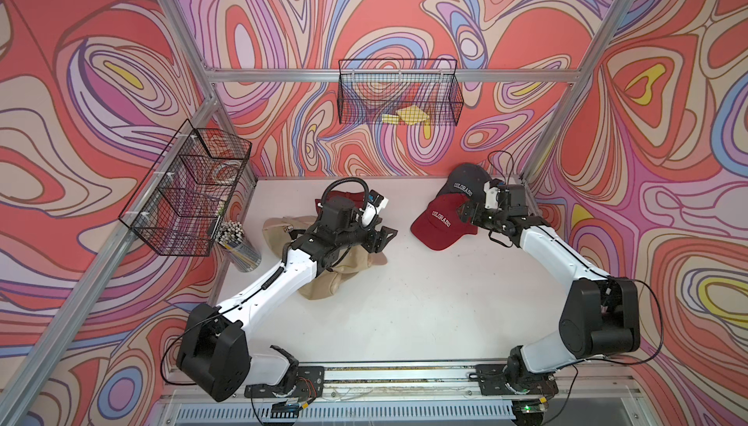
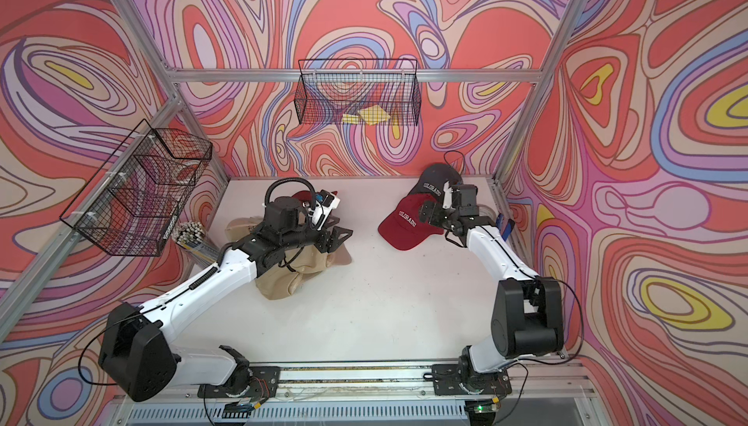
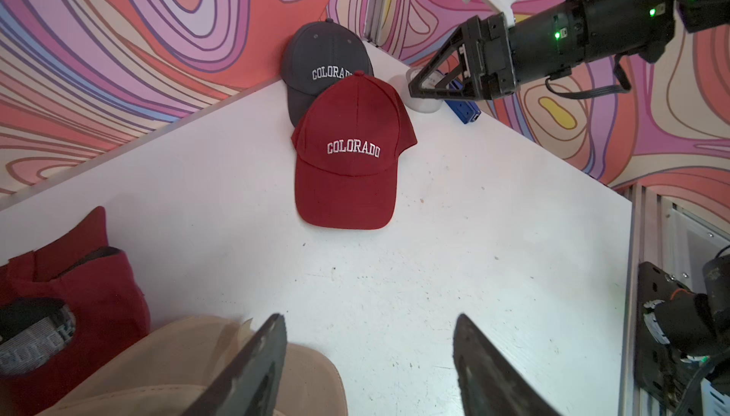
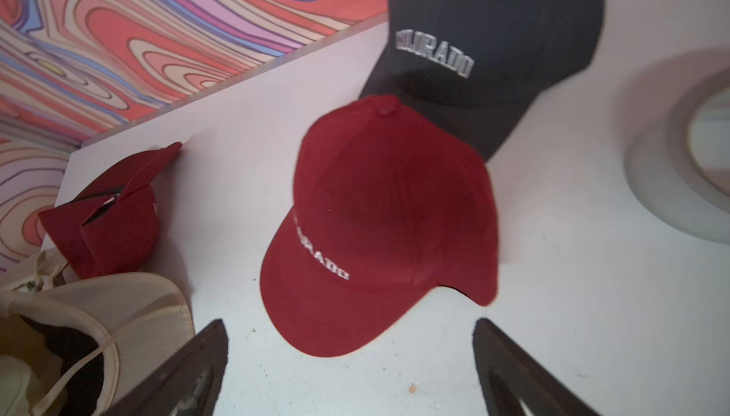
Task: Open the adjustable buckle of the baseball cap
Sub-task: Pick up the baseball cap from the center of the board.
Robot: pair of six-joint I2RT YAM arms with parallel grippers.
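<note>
Far left: beige caps (image 1: pixel 324 278) in a heap under the left arm. At least one lies upside down, and the right wrist view shows a thin strap trailing loose across it. I take these as already dealt with, but no buckle shows clearly enough to be sure.

Behind the heap: back red cap (image 4: pixel 110 228), its rear toward the cameras. The rear seam gapes in the right wrist view, so its strap is probably undone as well.

Left gripper (image 3: pixel 367 319): above the heap's edge, fingers well apart, nothing between them. It touches no cap.

Mid table (image 1: pixel 404 302): bare.

Right of centre: red cap (image 1: pixel 437 223), crown up, brim flat on the table, its crown leaning on the grey cap (image 1: pixel 465 179) in the back right corner. Neither cap's buckle is in sight, since both backs face away from every view. I judge both not yet opened.

Right gripper (image 4: pixel 349 325): over the red cap's rear in both top views, fingers at full spread and empty. Contact cannot be told.

Left to do: turn or lift the red cap, find the buckle, pull the strap free. The grey cap likely comes after.
</note>
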